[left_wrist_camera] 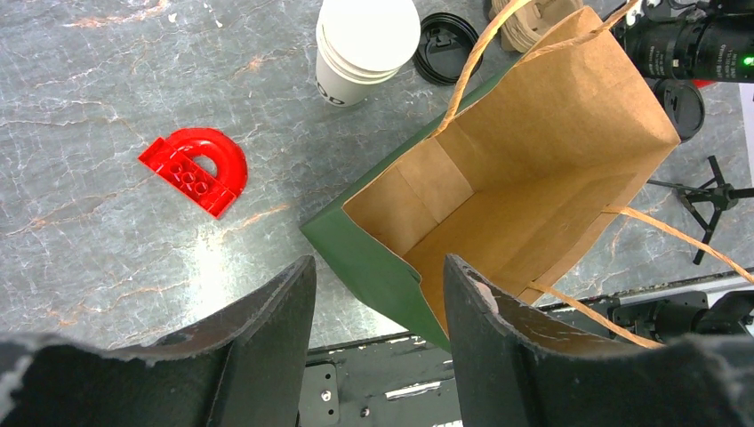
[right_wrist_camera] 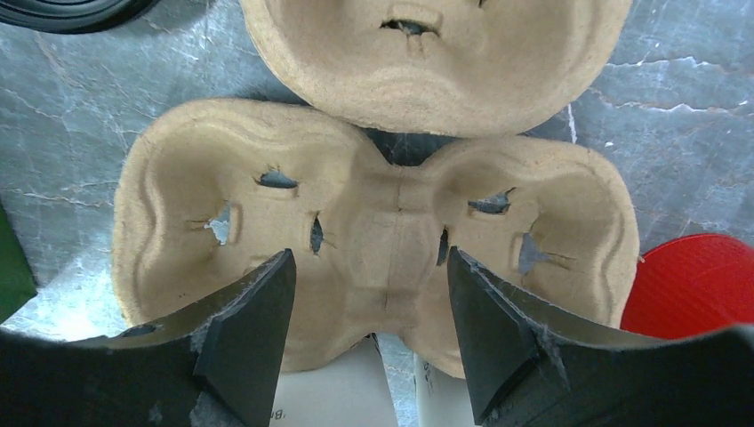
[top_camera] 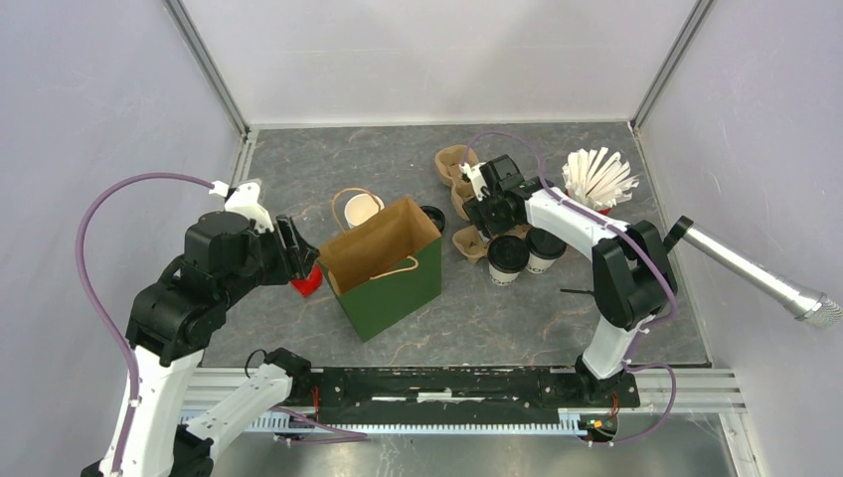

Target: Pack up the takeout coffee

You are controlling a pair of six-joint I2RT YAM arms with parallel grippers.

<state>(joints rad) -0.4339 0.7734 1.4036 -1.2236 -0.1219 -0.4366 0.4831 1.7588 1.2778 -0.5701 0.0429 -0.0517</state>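
Left end effector [left_wrist_camera: 381, 276], jaws apart, beside green bag [left_wrist_camera: 360, 253] rim

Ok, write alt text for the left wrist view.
An open green paper bag, brown inside with nothing visible in it, stands on a grey table just beyond the open left gripper. A red D-shaped block lies at picture left; a stack of white cups and a black lid sit behind.
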